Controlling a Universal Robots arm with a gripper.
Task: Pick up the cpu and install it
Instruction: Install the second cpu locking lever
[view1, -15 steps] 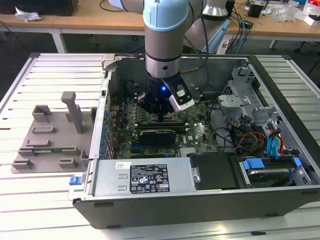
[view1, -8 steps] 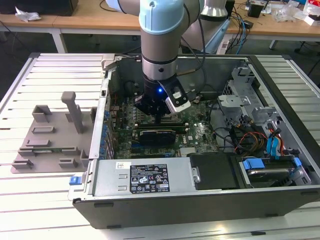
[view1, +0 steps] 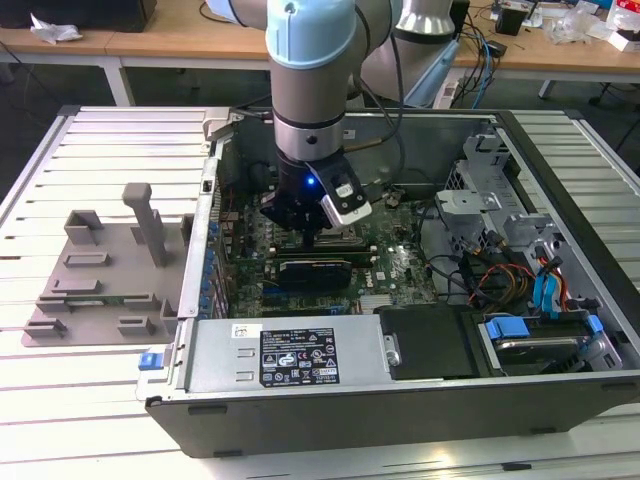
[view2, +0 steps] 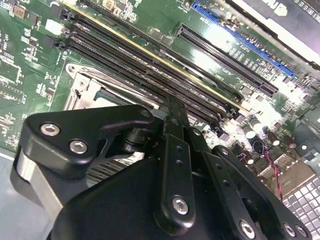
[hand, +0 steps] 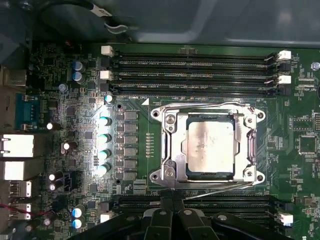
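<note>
One silvery-beige square cpu (hand: 210, 145) sits flat inside metal-rimmed socket frame (hand: 165, 145); your black gripper (hand: 172, 212) hovers beside, jaws clenched empty.

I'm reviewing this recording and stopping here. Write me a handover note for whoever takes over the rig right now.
Gripper: down inside the open computer case, over the green motherboard; it holds nothing.
CPU: the square chip with the silvery metal top lies flat inside the metal-rimmed socket frame, as the first wrist view shows.
Done: chip appears placed in the socket.
Left: confirm seating.
Grey plastic fixture outside the case carries no chip.
</note>
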